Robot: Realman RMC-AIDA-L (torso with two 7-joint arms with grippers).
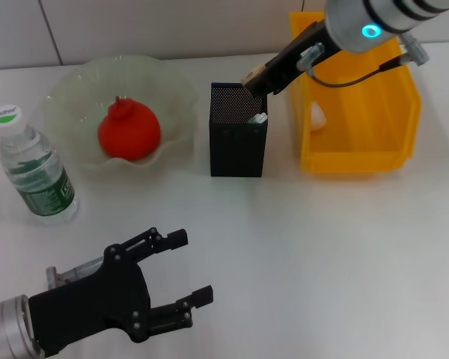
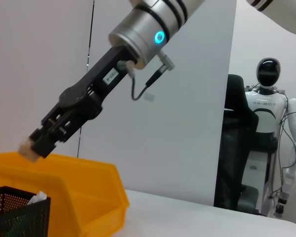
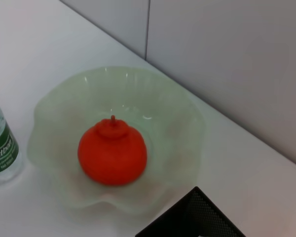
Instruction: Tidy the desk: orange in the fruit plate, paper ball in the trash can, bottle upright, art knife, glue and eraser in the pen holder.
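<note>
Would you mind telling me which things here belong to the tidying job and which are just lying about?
Job:
orange in fruit plate
bottle, upright
pen holder
trash can
eraser in right gripper above pen holder
left gripper, open, idle

Lying about:
humanoid robot in the background

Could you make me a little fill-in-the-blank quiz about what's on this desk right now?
1. The orange sits in the pale green ____.
2. The water bottle with the white cap stands ____.
3. The right gripper hovers above the black mesh ____.
4. The trash can is bright ____.

Missing words: bowl; upright; box; yellow
</note>
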